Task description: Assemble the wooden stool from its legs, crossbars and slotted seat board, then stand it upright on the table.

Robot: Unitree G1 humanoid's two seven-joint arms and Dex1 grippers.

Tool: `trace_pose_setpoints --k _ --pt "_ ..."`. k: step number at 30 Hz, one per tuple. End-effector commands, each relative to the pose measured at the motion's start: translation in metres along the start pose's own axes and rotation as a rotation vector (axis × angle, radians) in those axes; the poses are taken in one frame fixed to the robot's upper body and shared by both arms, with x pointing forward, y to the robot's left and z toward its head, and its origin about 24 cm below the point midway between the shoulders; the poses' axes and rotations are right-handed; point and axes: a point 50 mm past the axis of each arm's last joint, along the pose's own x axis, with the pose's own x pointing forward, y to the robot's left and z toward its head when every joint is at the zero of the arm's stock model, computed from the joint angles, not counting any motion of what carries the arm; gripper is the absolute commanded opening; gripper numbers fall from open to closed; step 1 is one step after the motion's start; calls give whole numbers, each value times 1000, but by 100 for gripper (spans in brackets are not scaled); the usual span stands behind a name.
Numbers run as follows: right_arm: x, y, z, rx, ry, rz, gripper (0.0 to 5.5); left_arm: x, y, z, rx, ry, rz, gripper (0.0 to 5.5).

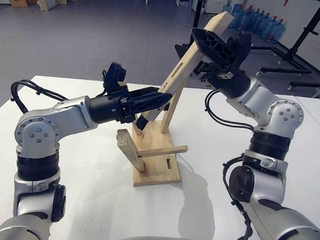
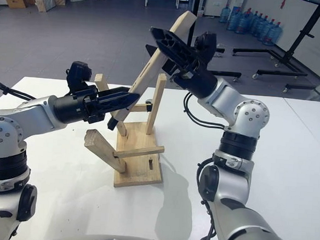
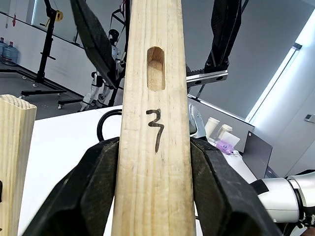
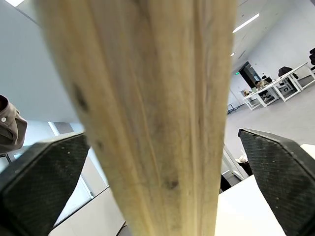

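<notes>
**A:** Both arms are up on one part here: the long pale wooden leg point(image 1: 181, 66) with an oval slot in its face, held at a slant above the middle of the white desk point(image 1: 90, 170).

**B:** The left end effector point(image 1: 160, 99) is clamped on it. In the left wrist view both black pads press flat against the leg's sides, just below the slot.

**A:** And the right end effector point(image 1: 188, 39) sits higher up. Its fingers straddle the leg with daylight on at least one side, so I'd call that spread, not gripping.

**B:** Below them, the flat pale wooden seat board point(image 1: 153, 175) lies mid-desk. A short wooden leg point(image 1: 131, 145) leans out of its near-left corner, with a thin wooden crossbar point(image 1: 166, 150) running from it across the board.

**A:** So what's the step?

**B:** Fitting this slanted leg, I'd say. Its lower end sits near the board's far side, though I can't tell whether it's seated in a slot.

**A:** What does the next move need?

**B:** Probably closing the right end effector on the leg so the left can let go, keeping the slot facing the crossbar, then pressing down squarely. The stool is a long way from standing.
</notes>
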Motion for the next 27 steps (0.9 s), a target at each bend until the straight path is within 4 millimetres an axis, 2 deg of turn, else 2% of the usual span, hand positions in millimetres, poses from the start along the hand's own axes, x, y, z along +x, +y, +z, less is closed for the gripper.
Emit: trace_pose_setpoints --k 1,10,16,18,24,25,27 --pt "-2 0 -3 4 -11 -8 540 1 -2 4 9 -17 -10 206" --pt "0 1 -1 25 -48 9 350 1 -2 -1 14 3 1 206" --pt "-1 3 -4 20 -44 11 249 1 -2 -4 20 14 9 206" --pt "-2 3 -5 11 -44 6 224 1 -2 -5 24 20 11 206" --pt "-7 -1 -8 -18 -39 -32 219 1 1 -6 89 31 47 206" --pt "-8 -2 -8 -24 -39 -40 219 1 3 -5 124 31 73 242" --pt "-10 -4 -8 -37 -42 -53 215 1 7 -2 151 10 96 274"
